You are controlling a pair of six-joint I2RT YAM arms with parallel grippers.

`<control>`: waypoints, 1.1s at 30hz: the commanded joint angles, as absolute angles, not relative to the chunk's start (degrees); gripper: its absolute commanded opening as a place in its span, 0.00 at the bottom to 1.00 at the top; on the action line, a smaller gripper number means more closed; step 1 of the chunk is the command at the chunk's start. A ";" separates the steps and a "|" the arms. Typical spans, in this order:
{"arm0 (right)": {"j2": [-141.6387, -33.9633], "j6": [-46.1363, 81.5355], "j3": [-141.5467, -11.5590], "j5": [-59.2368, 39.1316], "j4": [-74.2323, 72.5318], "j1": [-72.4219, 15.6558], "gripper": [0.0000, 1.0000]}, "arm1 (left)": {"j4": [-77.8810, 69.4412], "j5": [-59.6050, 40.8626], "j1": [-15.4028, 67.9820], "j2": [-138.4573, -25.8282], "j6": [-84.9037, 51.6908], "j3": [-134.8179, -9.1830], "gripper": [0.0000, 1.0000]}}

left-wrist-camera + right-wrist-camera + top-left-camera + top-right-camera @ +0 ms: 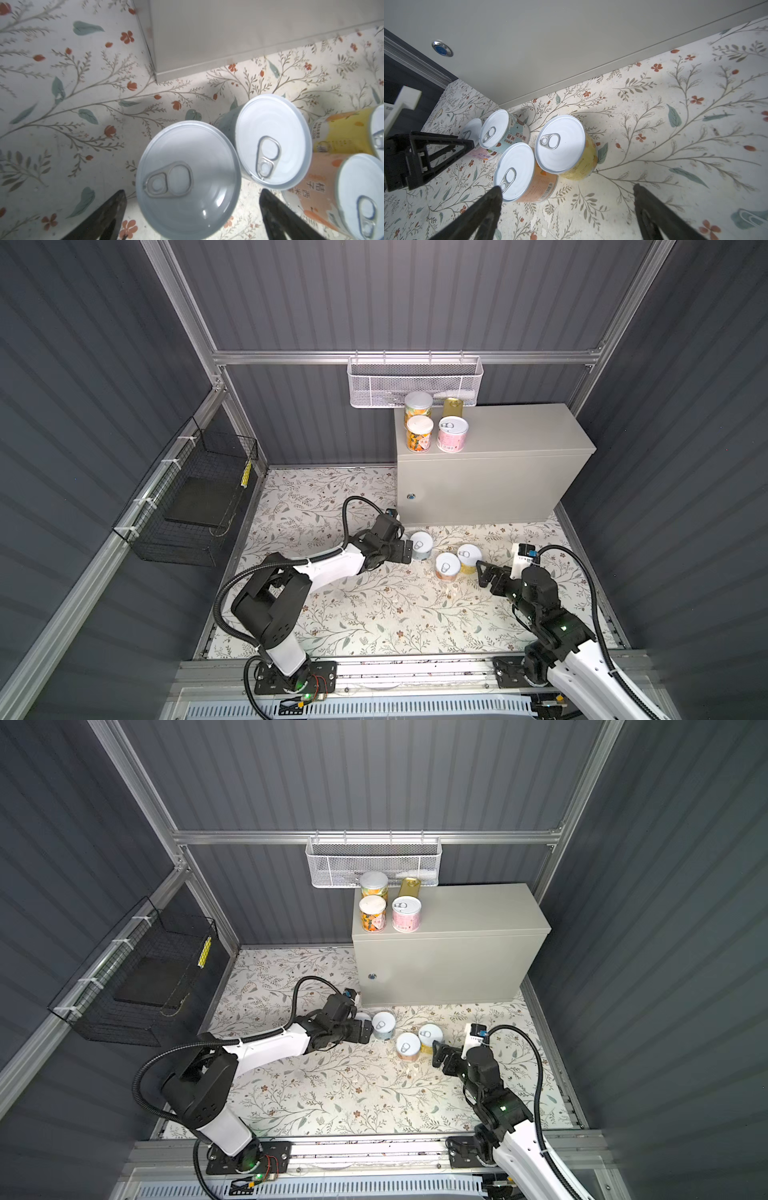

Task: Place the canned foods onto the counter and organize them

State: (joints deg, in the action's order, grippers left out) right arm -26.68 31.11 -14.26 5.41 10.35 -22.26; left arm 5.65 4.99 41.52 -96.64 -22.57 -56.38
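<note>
The left gripper point(192, 192), jaws wide open, straddles a pull-tab can point(188, 180) without clamping it. A blue-grey can point(421, 545) sits just beside at 3 o'clock. The right gripper point(566, 188), wide open and empty, faces the yellow can point(560, 143), one fingertip near it. At 12 o'clock the grey cabinet point(490, 481) holds four cans point(452, 433) crowding its left edge, and its top is bare toward 3 o'clock. The floral bench point(374, 614) lies open at 6 o'clock.

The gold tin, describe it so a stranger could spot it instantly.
Find the big light-grey cabinet by the back wall. At its top's left end, behind the pink can, sits the gold tin. It alone is golden and rounded-rectangular; its neighbours are round with pale lids.
</note>
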 commanded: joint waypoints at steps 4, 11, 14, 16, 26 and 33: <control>-25.24 31.92 -14.49 5.93 9.95 -22.05 0.99 | 8.97 5.92 41.22 -97.39 -20.35 -57.13 1.00; -24.57 32.08 -13.98 6.32 11.26 -22.08 0.99 | 8.75 5.32 41.14 -99.97 -19.03 -59.67 1.00; -23.89 32.15 -13.73 6.85 12.07 -22.04 0.99 | 10.24 5.50 41.13 -101.00 -18.74 -61.79 1.00; -23.15 32.08 -13.41 6.99 12.34 -22.06 0.99 | 10.63 5.41 41.09 -101.86 -18.72 -62.57 1.00; -20.65 31.41 -12.35 7.16 13.01 -22.05 0.99 | 9.13 5.09 41.13 -104.28 -19.60 -63.16 1.00; -21.59 29.80 -12.53 4.82 11.75 -22.05 0.99 | 7.20 5.65 41.13 -102.60 -20.13 -61.65 1.00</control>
